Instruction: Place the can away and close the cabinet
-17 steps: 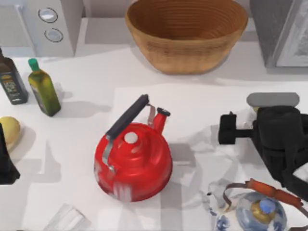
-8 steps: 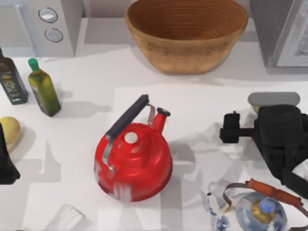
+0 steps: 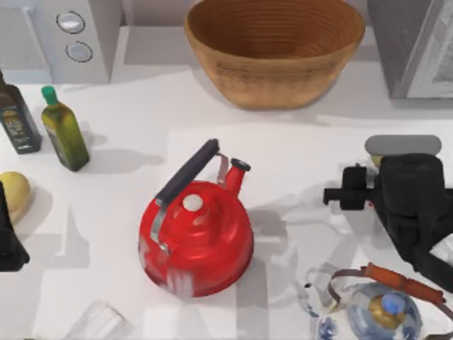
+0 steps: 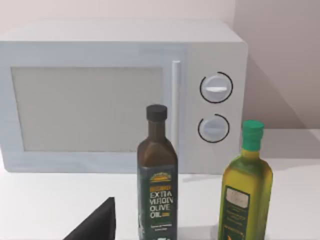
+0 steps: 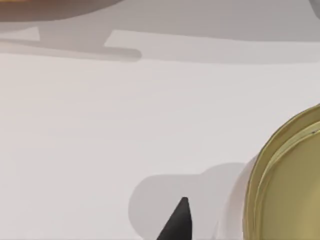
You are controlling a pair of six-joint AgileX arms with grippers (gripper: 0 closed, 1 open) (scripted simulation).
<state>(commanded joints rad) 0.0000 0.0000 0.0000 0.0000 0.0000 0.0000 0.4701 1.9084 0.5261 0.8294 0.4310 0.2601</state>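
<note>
The can (image 5: 292, 185) shows in the right wrist view as a dull gold lid over a white side, standing on the white table just beside my right gripper. From above, my right gripper (image 3: 345, 193) hangs over the table's right part, right of the red kettle, and the arm behind it covers the can. A grey cabinet (image 3: 417, 49) stands at the back right corner. My left gripper (image 3: 8, 244) rests parked at the left edge.
A red kettle (image 3: 197, 237) sits mid-table, with a wicker basket (image 3: 274, 49) behind it. A microwave (image 3: 78, 35), a dark oil bottle (image 3: 15, 117) and a green bottle (image 3: 64, 131) stand back left. A blue-white teapot (image 3: 382, 308) is front right, under the right arm.
My right gripper has stayed roughly where it was, right of the kettle. The left arm and the table's other things have stayed put.
</note>
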